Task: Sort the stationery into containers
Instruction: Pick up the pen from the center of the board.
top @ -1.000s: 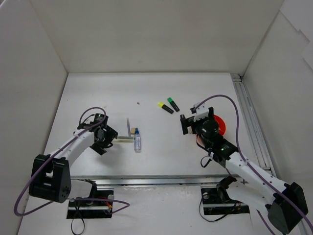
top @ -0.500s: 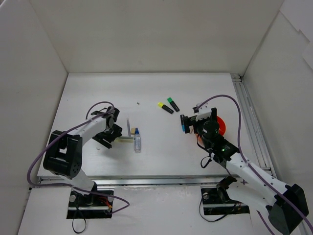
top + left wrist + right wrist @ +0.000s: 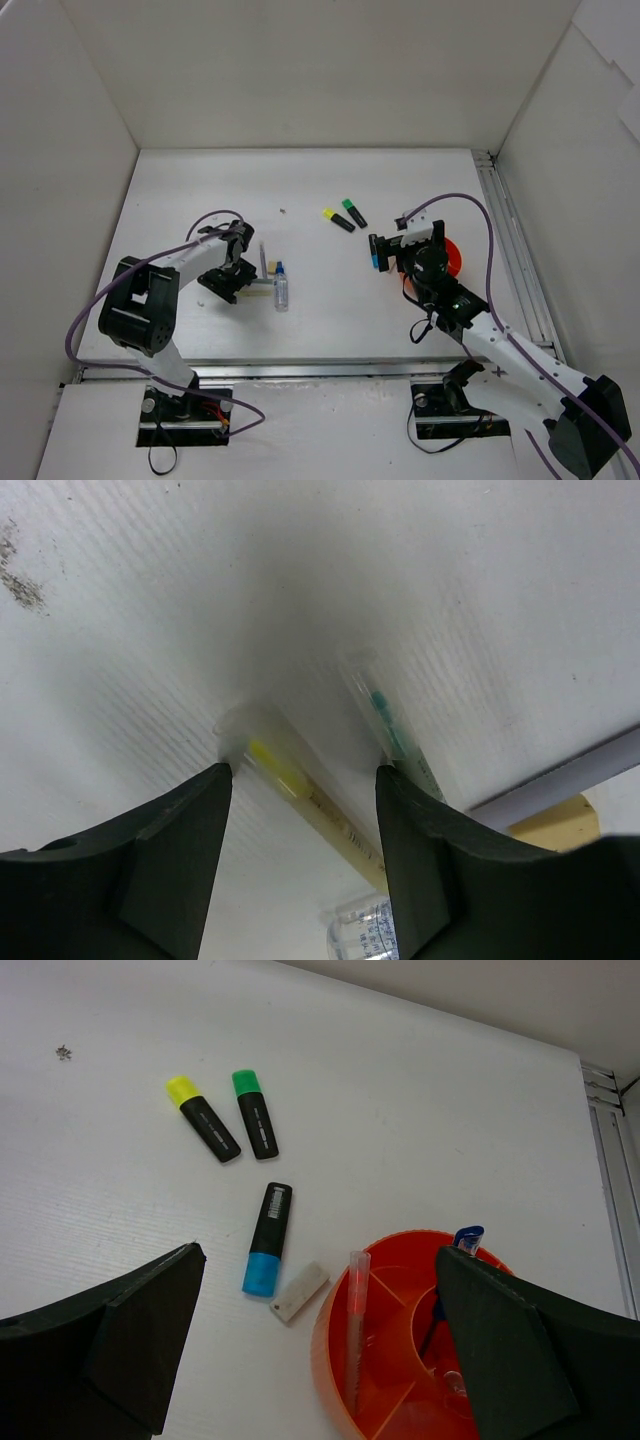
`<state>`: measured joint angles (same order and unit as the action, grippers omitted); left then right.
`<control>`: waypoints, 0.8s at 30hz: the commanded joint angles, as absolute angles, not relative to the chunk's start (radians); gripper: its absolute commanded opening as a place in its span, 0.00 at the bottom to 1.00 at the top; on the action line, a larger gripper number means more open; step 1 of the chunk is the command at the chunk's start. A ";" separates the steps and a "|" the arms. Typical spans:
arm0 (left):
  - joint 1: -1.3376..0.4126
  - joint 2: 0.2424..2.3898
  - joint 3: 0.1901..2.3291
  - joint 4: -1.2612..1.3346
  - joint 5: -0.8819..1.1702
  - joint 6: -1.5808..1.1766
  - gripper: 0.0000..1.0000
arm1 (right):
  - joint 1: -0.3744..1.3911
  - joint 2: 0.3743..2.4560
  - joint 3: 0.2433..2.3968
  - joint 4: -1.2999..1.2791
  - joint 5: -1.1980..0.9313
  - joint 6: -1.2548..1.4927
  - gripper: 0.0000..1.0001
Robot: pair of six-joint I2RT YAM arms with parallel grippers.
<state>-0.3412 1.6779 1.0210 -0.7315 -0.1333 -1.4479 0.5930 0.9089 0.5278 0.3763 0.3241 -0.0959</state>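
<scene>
Ahead of your wide-open, empty right end effector (image 3: 318,1248) lie three highlighters: the yellow-capped highlighter (image 3: 202,1118), green-capped highlighter (image 3: 255,1113) and blue-capped highlighter (image 3: 268,1237). One eraser (image 3: 299,1292) lies just beside the one orange pot (image 3: 326,1355), which holds one red pen (image 3: 356,1320) and one blue pen (image 3: 466,1234). Your left end effector (image 3: 303,772) stands partly open astride one pale strip (image 3: 320,805) on the counter (image 3: 450,600).

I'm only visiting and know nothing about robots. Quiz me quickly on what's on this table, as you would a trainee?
1. True or false: the orange pot holds a red pen.
2. How many highlighters lie on the table outside the pot: A one, B three, C five?
3. Which arm's gripper straddles a thin clear pen?
Key: 1 true; 2 B; 3 the left gripper.
</scene>
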 commanded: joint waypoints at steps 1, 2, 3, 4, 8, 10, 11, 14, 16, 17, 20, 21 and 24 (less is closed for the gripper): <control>-0.347 1.706 1.057 -0.710 -0.132 -1.454 0.54 | 0.601 0.910 0.574 0.428 0.351 -0.080 0.98; -0.347 1.710 1.068 -0.709 -0.130 -1.448 0.54 | 0.601 0.908 0.574 0.425 0.351 -0.080 0.98; -0.347 1.719 1.071 -0.707 -0.129 -1.445 0.53 | 0.600 0.904 0.575 0.425 0.351 -0.081 0.98; -0.347 1.723 1.075 -0.707 -0.129 -1.440 0.51 | 0.600 0.904 0.575 0.423 0.350 -0.080 0.98; -0.347 1.712 1.065 -0.713 -0.123 -1.437 0.29 | 0.598 0.891 0.575 0.419 0.345 -0.080 0.98; -0.347 1.697 1.039 -0.715 -0.124 -1.437 0.12 | 0.600 0.890 0.575 0.417 0.341 -0.077 0.98; -0.347 1.680 1.028 -0.713 -0.123 -1.439 0.05 | 0.598 0.887 0.577 0.416 0.336 -0.077 0.98; -0.347 1.655 0.994 -0.706 -0.126 -1.445 0.00 | 0.603 0.884 0.577 0.414 0.324 -0.074 0.98; -0.357 1.652 0.985 -0.701 -0.123 -1.439 0.00 | 0.601 0.882 0.578 0.407 0.318 -0.069 0.98; -0.357 1.648 0.983 -0.701 -0.124 -1.431 0.00 | 0.603 0.879 0.578 0.405 0.305 -0.068 0.98; -0.380 1.631 0.988 -0.700 -0.144 -1.410 0.00 | 0.603 0.859 0.578 0.402 0.260 -0.064 0.98; -0.390 1.622 0.991 -0.698 -0.156 -1.404 0.00 | 0.601 0.854 0.578 0.399 0.249 -0.063 0.98; -0.440 1.554 0.997 -0.646 -0.222 -1.300 0.00 | 0.604 0.833 0.578 0.384 0.216 -0.058 0.98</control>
<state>-0.3950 1.6444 0.9909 -0.6685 -0.1562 -1.3872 0.5968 0.8646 0.5278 0.3439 0.2596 -0.0746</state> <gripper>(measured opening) 0.091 0.979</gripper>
